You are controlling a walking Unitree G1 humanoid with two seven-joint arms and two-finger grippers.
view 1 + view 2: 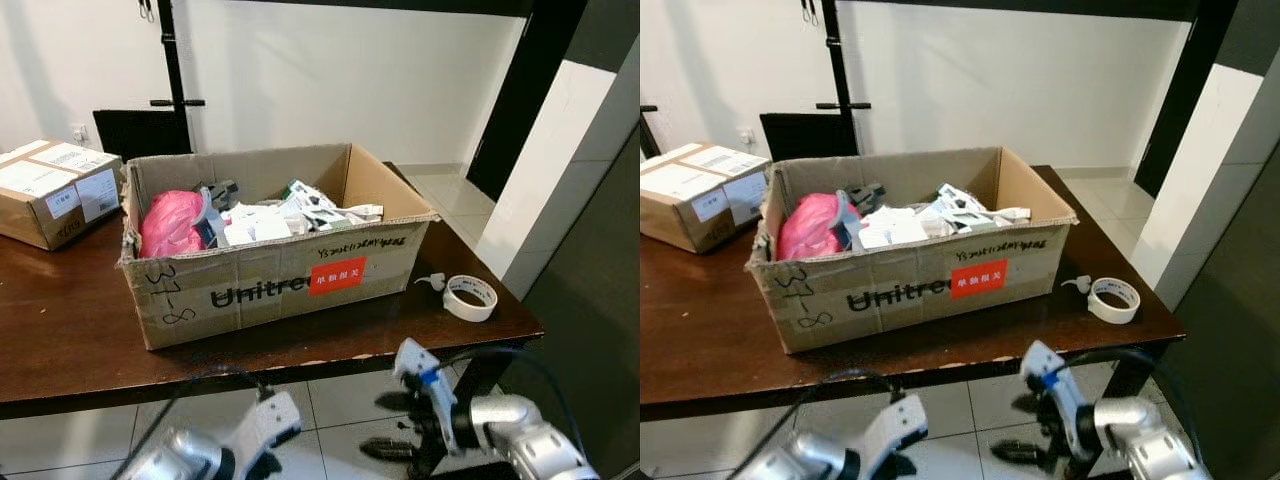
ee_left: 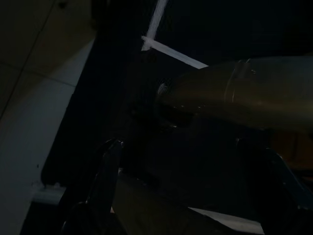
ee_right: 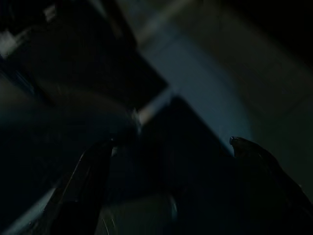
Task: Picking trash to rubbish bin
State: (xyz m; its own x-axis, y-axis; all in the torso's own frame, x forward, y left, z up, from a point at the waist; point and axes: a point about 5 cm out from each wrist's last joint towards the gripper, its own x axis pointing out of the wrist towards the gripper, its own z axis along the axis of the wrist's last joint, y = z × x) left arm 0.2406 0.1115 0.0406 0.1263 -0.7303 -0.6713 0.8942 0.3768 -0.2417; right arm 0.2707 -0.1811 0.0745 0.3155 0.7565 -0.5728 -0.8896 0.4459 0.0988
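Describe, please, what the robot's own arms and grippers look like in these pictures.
Both arms are silver metal with white wrist housings. The left arm trails a black cable; the right arm has a looping black cable and a blue mark. Each gripper has long black fingers.

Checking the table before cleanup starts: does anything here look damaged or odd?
The open cardboard box is battered: its front-left corner is torn and ragged, and it is heaped with paper scraps and a pink bag. A tape roll lies near the table's right edge.
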